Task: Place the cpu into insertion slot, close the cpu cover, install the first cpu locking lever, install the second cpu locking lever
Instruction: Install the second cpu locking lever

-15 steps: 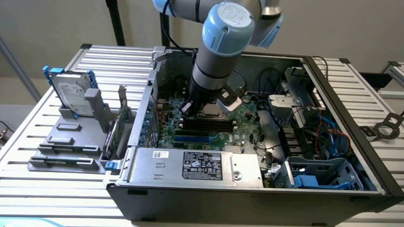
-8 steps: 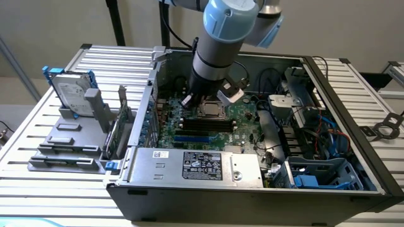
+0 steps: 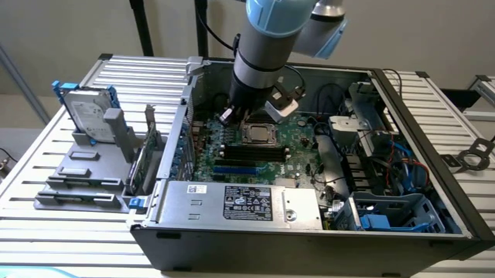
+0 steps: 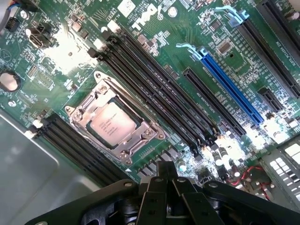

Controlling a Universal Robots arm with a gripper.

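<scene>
CPU (image 4: 114, 124) placement is what we see done: the small square chip with its silvery-grey top lies flat in the socket on the green motherboard (image 4: 61, 89), and the cpu cover (image 4: 115, 123), a thin silver frame with an open middle, lies down around it so that the chip's top shows through the opening. We cannot tell from these views how the locking levers along the socket's edges stand.

In the wrist view, our tool (image 4: 164, 176) hangs above the board just beside the socket, its two black fingers pressed together and holding nothing. It touches neither the chip nor the frame. Long black memory slots (image 4: 154, 93) run along both sides of the socket, and a blue expansion slot (image 4: 232, 91) lies farther off, parallel to them.

In the exterior view, we see the arm (image 3: 267, 52) reach down from above into the open computer case (image 3: 309, 243), with the tool (image 3: 251, 116) low over the motherboard and close above the socket (image 3: 258, 134). A silver labelled box (image 3: 240, 202) sits at the case's near edge, well apart from the socket. On the exterior view's left, a grey rack (image 3: 89, 156) holding an upright hard drive (image 3: 87, 113) stands on the slatted surface (image 3: 46, 226) beside the case.
</scene>
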